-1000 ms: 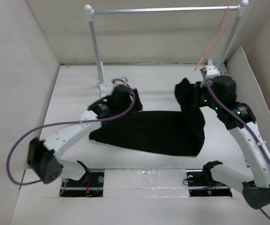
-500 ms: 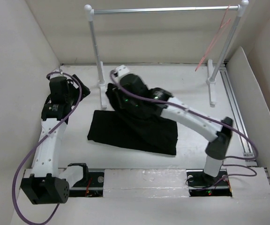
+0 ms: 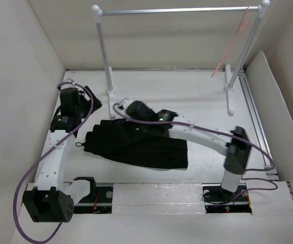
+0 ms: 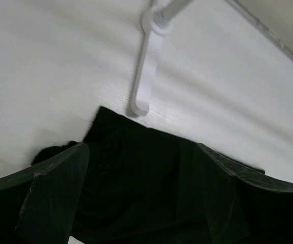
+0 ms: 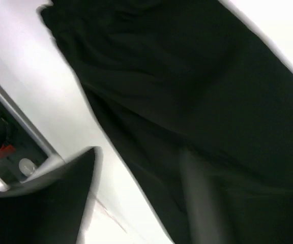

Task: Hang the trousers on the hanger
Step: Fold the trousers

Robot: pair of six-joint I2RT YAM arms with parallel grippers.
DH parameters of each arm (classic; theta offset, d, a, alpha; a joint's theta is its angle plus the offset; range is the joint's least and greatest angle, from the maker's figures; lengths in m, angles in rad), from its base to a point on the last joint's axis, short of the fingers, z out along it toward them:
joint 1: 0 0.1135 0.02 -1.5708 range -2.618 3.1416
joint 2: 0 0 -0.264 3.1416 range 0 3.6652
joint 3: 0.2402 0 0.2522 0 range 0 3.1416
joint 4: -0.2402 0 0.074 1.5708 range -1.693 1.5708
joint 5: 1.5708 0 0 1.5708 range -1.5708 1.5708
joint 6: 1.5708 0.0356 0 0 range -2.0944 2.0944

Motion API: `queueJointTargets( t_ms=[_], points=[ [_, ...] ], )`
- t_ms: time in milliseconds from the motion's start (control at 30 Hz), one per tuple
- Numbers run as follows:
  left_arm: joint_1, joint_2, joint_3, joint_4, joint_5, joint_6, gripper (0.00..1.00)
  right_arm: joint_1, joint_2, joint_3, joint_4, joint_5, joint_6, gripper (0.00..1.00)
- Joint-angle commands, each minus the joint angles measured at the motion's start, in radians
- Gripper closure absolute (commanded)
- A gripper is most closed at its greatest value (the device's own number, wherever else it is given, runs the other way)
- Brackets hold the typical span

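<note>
White panels close in a pale worktop (image 3: 202, 91) on the left, right and far sides. Across the far end a silver rail (image 3: 177, 9) spans two white posts.

Noted: the hanger (image 3: 233, 43), thin and pinkish-red, hangs tilted from the right end of that rail, close to the right post (image 3: 248, 46).

The trousers (image 3: 141, 145) lie spread flat on the worktop, left of centre and well apart from the hanger. Their far-left corner sits just beside the foot of the left post (image 3: 104, 51).

The left arm (image 3: 60, 147) reaches up the left side. Its left jaws stand apart, gripping nothing, over the part of the trousers nearest that post.

The right arm (image 3: 202, 133) stretches leftward across the garment. Its right jaws, though blurred in the wrist view, are spread wide over the black fabric, which lies flat beneath them and is not pinched.

Purple cables (image 3: 19, 173) trail from both arms.
</note>
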Motion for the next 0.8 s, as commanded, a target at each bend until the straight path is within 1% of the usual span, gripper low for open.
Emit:
queueJointTargets(
  t_ms=[0,33,67,100,167,200,233,267,300,333,433,467,500,567,633,700,733,767],
  points=[
    [-0.087,0.001,-0.144,0.063,0.107,-0.013,0.21,-0.069,-0.251,-0.198,0.078,0.006,-0.023,0.38],
    [-0.112,0.013,-0.172,0.084,0.112,-0.022,0.21,-0.079,-0.326,-0.261,0.080,0.006,-0.027,0.52],
    [-0.136,0.023,-0.200,0.098,0.104,-0.030,0.21,-0.094,-0.357,-0.324,0.083,0.011,-0.027,0.80],
    [-0.188,0.050,-0.244,0.116,0.095,-0.037,0.21,-0.103,-0.382,-0.446,0.092,0.006,-0.032,0.86],
    [-0.226,0.085,-0.269,0.156,0.107,-0.043,0.23,-0.135,-0.435,-0.548,0.107,-0.018,-0.027,0.98],
    [-0.259,0.125,-0.275,0.164,0.107,-0.047,0.23,-0.135,-0.449,-0.633,0.109,-0.016,-0.023,0.99],
    [-0.269,0.148,-0.278,0.179,0.107,-0.050,0.23,-0.151,-0.458,-0.677,0.138,-0.012,-0.024,0.97],
    [-0.269,0.167,-0.286,0.188,0.107,-0.051,0.24,-0.175,-0.474,-0.717,0.156,-0.020,-0.023,0.95],
    [-0.269,0.206,-0.297,0.211,0.103,-0.057,0.24,-0.189,-0.477,-0.790,0.201,-0.029,-0.024,0.95],
    [-0.260,0.228,-0.300,0.218,0.098,-0.059,0.25,-0.201,-0.478,-0.820,0.218,-0.037,-0.024,0.95],
    [-0.232,0.296,-0.304,0.231,0.040,-0.073,0.26,-0.211,-0.463,-0.887,0.227,-0.042,0.006,0.99],
    [-0.220,0.320,-0.304,0.236,0.028,-0.074,0.26,-0.211,-0.458,-0.900,0.221,-0.019,0.014,1.00],
    [-0.206,0.328,-0.304,0.233,0.028,-0.079,0.26,-0.200,-0.465,-0.909,0.215,-0.011,0.023,1.00],
    [-0.195,0.333,-0.301,0.225,-0.044,-0.086,0.27,-0.200,-0.484,-0.941,0.209,-0.015,0.039,1.00],
    [-0.195,0.308,-0.284,0.201,-0.055,-0.086,0.27,-0.200,-0.533,-0.937,0.171,-0.028,0.039,1.00],
    [-0.195,0.242,-0.260,0.169,-0.073,-0.094,0.27,-0.200,-0.578,-0.871,0.115,-0.038,0.014,0.86],
    [-0.195,0.212,-0.251,0.161,-0.080,-0.091,0.27,-0.200,-0.628,-0.831,0.051,-0.039,0.001,0.77],
    [-0.195,0.149,-0.237,0.155,-0.095,-0.088,0.29,-0.200,-0.655,-0.785,0.017,-0.032,-0.038,0.52]
  ],
)
